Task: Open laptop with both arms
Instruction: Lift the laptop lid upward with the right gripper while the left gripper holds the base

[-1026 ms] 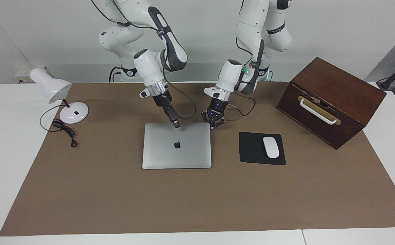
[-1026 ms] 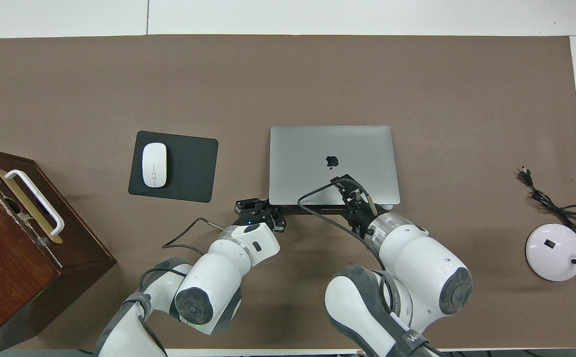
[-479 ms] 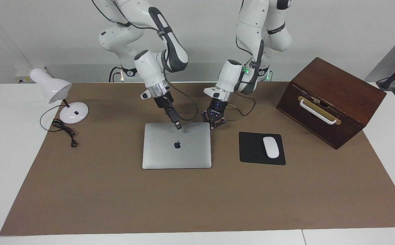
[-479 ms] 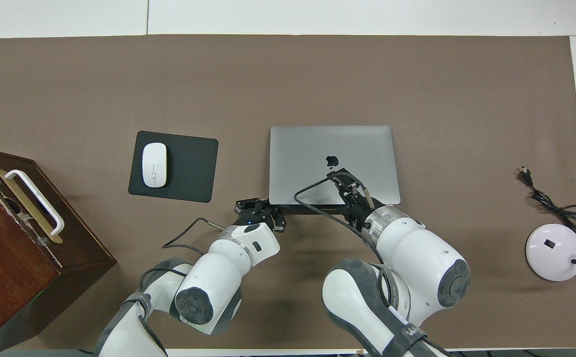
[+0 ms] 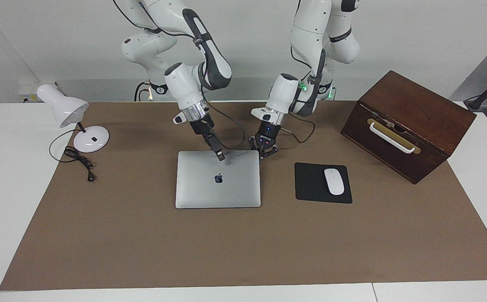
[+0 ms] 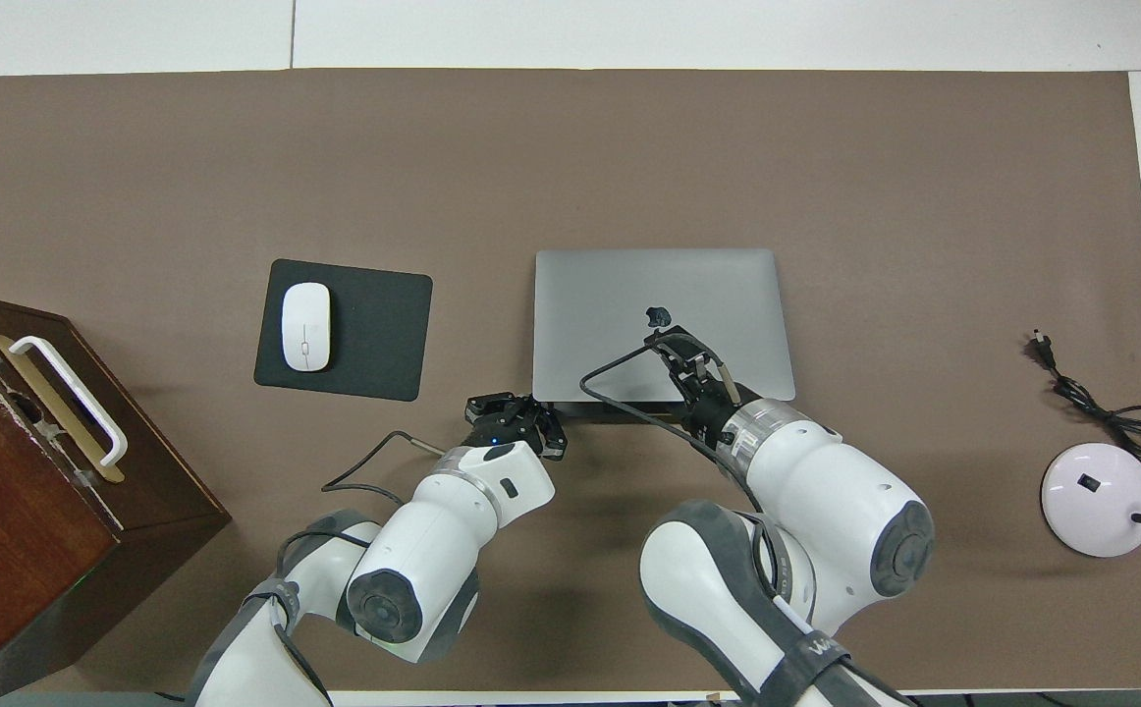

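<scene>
Laptop point(image 5: 218, 184): matte silver slab, lid slightly raised | left hand point(image 5: 263, 152): fingers together | right hand point(image 5: 221, 157): unclear

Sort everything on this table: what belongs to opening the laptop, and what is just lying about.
Job:
laptop, lid slightly raised
right gripper, over the lid
left gripper, shut, at the laptop's corner

Lying about:
mouse
mouse pad
wooden box
desk lamp
</scene>
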Motion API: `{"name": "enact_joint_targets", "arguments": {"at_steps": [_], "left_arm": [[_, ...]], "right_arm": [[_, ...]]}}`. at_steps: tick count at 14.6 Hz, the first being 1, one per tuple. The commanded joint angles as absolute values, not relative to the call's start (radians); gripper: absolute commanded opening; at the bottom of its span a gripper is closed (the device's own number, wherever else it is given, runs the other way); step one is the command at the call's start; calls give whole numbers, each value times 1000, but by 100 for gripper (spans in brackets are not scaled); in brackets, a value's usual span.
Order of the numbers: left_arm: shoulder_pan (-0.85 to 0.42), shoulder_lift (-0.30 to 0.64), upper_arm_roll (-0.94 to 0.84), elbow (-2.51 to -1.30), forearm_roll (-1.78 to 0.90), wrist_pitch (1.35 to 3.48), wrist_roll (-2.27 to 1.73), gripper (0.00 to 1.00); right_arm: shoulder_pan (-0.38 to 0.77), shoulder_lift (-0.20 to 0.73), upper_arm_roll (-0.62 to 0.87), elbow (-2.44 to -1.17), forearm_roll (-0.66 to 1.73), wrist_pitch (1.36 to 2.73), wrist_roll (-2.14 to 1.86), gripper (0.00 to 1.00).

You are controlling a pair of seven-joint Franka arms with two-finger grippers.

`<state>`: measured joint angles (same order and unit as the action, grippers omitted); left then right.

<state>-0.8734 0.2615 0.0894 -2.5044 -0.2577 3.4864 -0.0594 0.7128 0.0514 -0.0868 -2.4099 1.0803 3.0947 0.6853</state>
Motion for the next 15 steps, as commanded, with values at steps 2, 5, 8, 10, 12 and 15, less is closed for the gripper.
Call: {"name": "enact_joint_targets", "arguments": {"at_steps": [2,5,8,10,12,15], "left_arm": [[-896,313,104,-2474,-279,3504,-60,0],[-897,314,104,-2474,-279,3504,-58,0],[-897,314,104,-2474,-279,3504,-58,0],[-897,314,104,-2474,-279,3504,-58,0],[-897,314,104,-2474,-279,3504,-58,0],[-897,314,104,-2474,-279,3504,-58,0]], "right_arm": [[692,77,-84,-2347,1101,3018,632,100],[670,95,-86,-2293,1095,2973,630,100],[650,112,-87,-2247,1095,2935,632,100],[649,115,-87,-2240,1094,2933,632,100],[649,126,-87,-2229,1094,2933,632,100],[649,143,-89,-2201,1088,2895,634,100]]}}
